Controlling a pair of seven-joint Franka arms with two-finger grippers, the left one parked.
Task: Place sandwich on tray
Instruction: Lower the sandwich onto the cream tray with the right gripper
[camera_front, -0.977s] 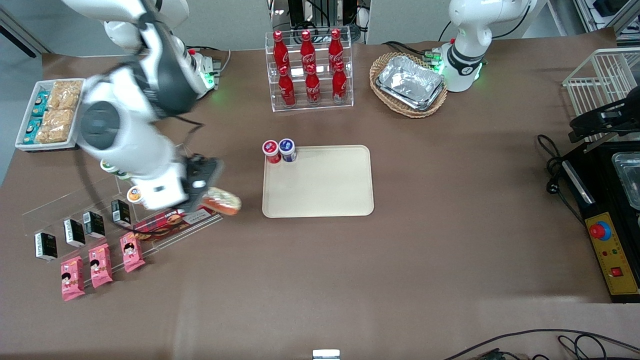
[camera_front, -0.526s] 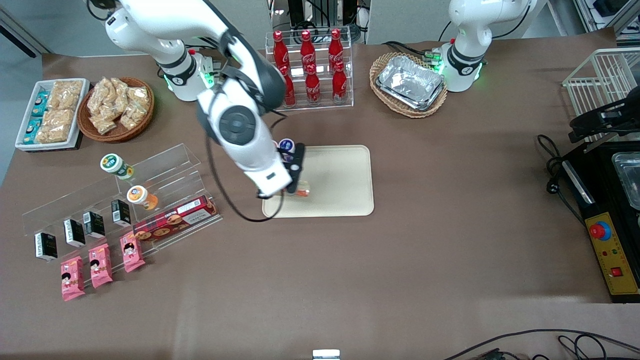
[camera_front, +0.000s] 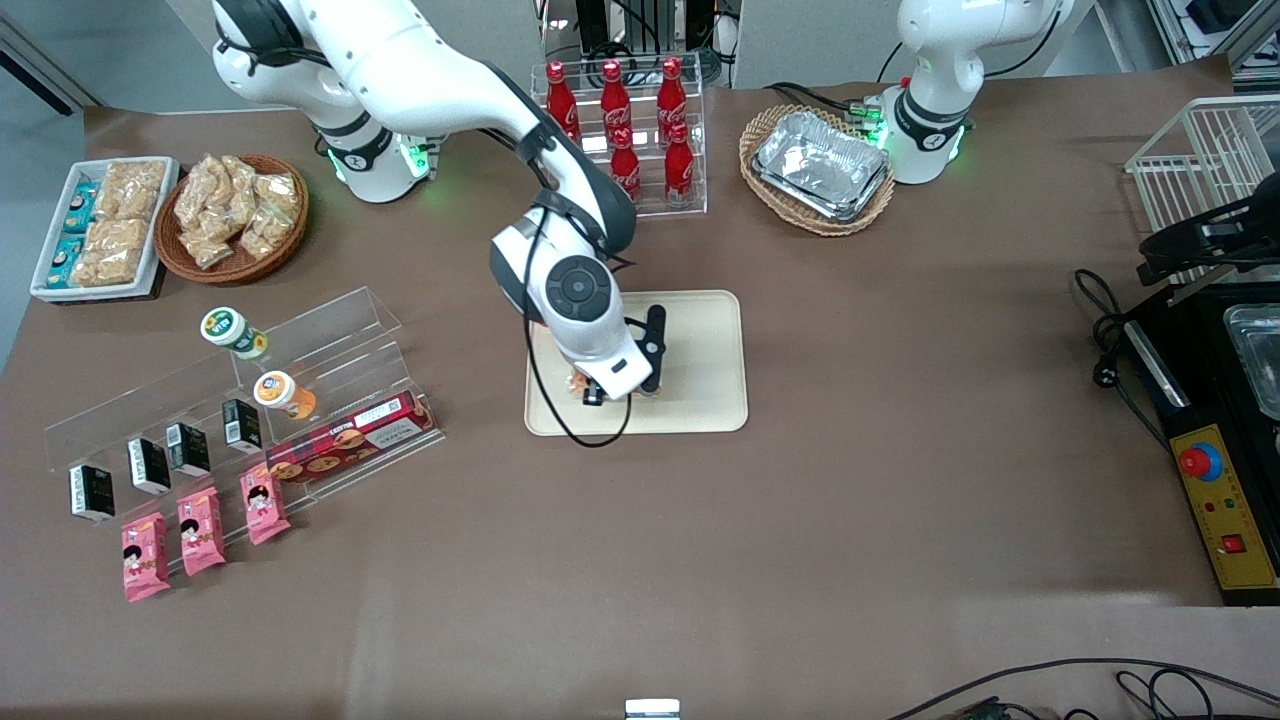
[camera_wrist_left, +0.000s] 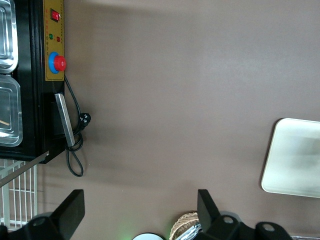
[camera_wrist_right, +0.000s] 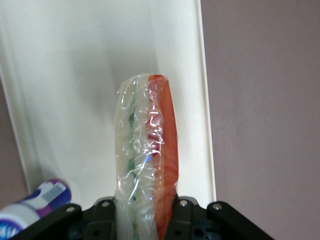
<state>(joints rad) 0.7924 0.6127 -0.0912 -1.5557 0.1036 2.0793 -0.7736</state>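
Note:
My right gripper (camera_front: 622, 384) hangs over the cream-beige tray (camera_front: 700, 340), above the part of it nearer the front camera. It is shut on the sandwich (camera_wrist_right: 147, 150), a wrapped wedge with pale bread, green and orange filling. In the right wrist view the sandwich sticks out from between the gripper (camera_wrist_right: 145, 212) fingers, over the tray floor (camera_wrist_right: 75, 75) close to one long rim. Whether the sandwich touches the tray, I cannot tell. In the front view the wrist hides most of the sandwich.
A small blue-capped bottle (camera_wrist_right: 35, 205) stands at the tray's corner beside the gripper. A rack of red cola bottles (camera_front: 620, 140) and a wicker basket of foil containers (camera_front: 820, 170) stand farther back. An acrylic shelf of snacks (camera_front: 250, 400) lies toward the working arm's end.
The right arm swung from the acrylic shelf over to the tray, carrying the sandwich. In the last half second it moved further in over the tray.

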